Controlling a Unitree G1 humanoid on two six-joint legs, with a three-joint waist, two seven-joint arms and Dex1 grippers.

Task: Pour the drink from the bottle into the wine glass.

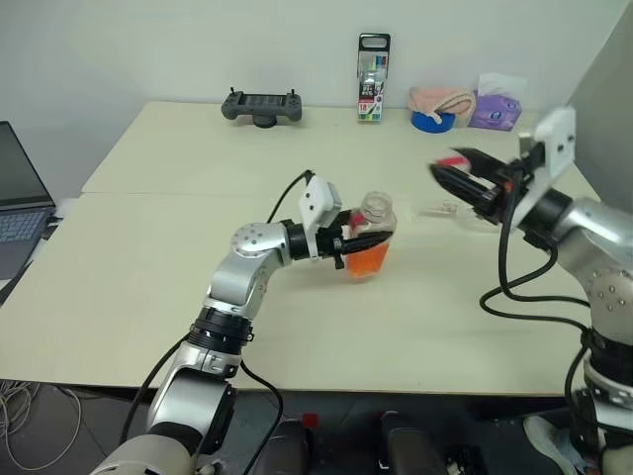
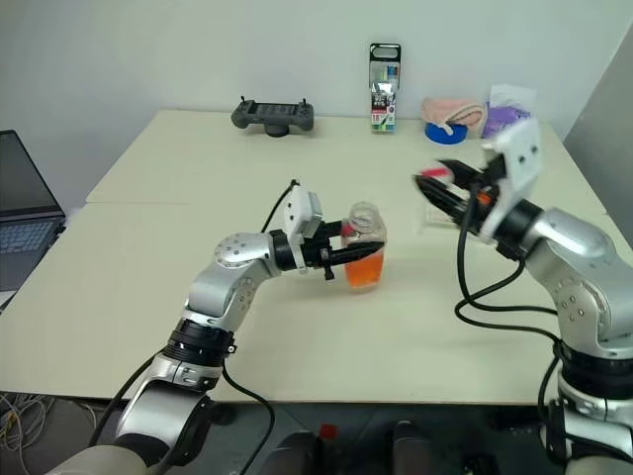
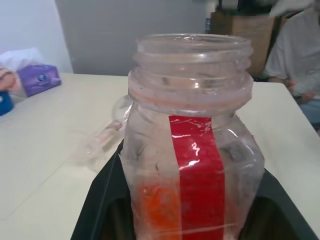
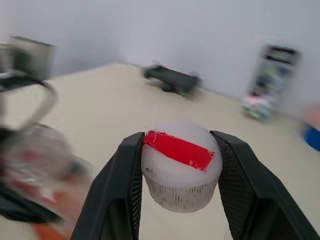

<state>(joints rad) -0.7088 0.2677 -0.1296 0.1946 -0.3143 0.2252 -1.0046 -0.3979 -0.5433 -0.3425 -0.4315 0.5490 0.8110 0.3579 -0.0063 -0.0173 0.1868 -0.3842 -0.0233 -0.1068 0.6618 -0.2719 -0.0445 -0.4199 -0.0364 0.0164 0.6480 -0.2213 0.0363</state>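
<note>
The bottle (image 1: pixel 371 237) stood upright near the middle of the cream table (image 1: pixel 178 297), its neck open and uncapped, with the orange-red drink (image 1: pixel 368 259) filling only its lower part. The left gripper (image 1: pixel 364 240) reached in level from the bottle's nine o'clock side, its black fingers (image 3: pixel 102 200) clenched around the squarish body; in the left wrist view the red strip (image 3: pixel 197 170) ran down the face between them.

Toward the bottle's two o'clock, the right gripper (image 1: pixel 457 170) hung above the table, well apart from the bottle. Its fingers (image 4: pixel 122 185) were closed on the white cap (image 4: pixel 181 172), which carried a piece of red tape (image 4: pixel 178 149) across its top.

The wine glass (image 1: pixel 450 209) lay on its side on the table at the bottle's three o'clock, just below the right gripper, its clear stem and bowl hard to make out against the tabletop.

Along the table's far edge, at twelve o'clock, sat a black game controller (image 1: pixel 262 105) and an upright marker pack (image 1: pixel 373 79). Further round toward one o'clock were a blue tape roll (image 1: pixel 432 121), a pink cloth (image 1: pixel 442 99) and a purple tissue pack (image 1: pixel 495 109). A laptop (image 1: pixel 20 198) showed at nine o'clock, off the table.
</note>
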